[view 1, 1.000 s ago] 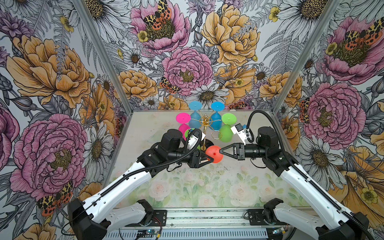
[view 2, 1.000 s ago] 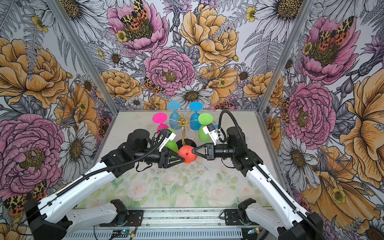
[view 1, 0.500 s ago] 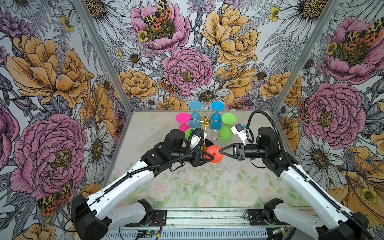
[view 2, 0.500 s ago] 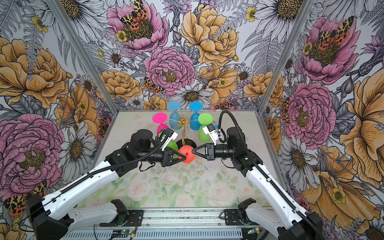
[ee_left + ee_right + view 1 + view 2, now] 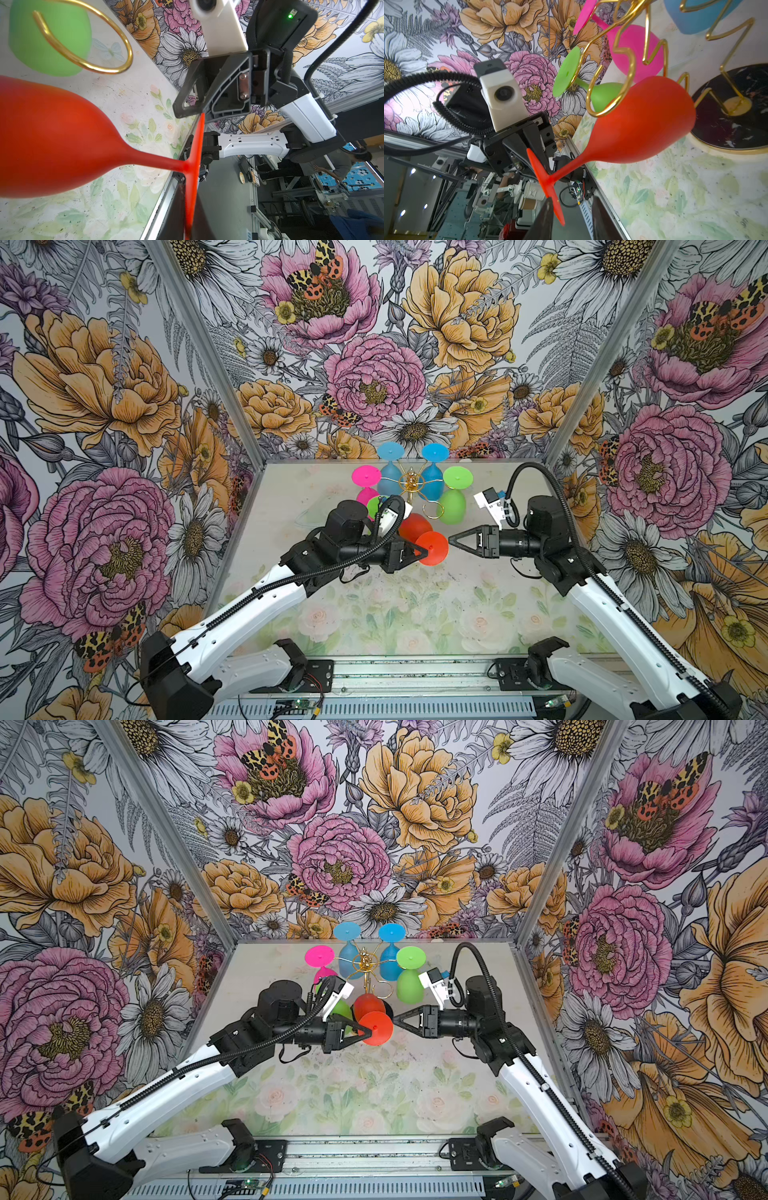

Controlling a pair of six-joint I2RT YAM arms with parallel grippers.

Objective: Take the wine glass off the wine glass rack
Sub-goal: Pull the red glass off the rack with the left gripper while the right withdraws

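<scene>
While left end effector point(image 5: 425, 551) pinches one red glass point(image 5: 435, 548) | right end effector point(image 5: 452, 538) spread | rack point(image 5: 409, 482): five glasses point(image 5: 452, 506)

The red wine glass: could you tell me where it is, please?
In both top views the red wine glass is mid-table, in front of the wine glass rack, its foot pinched by the left pincer, right pincer opposite.
</scene>
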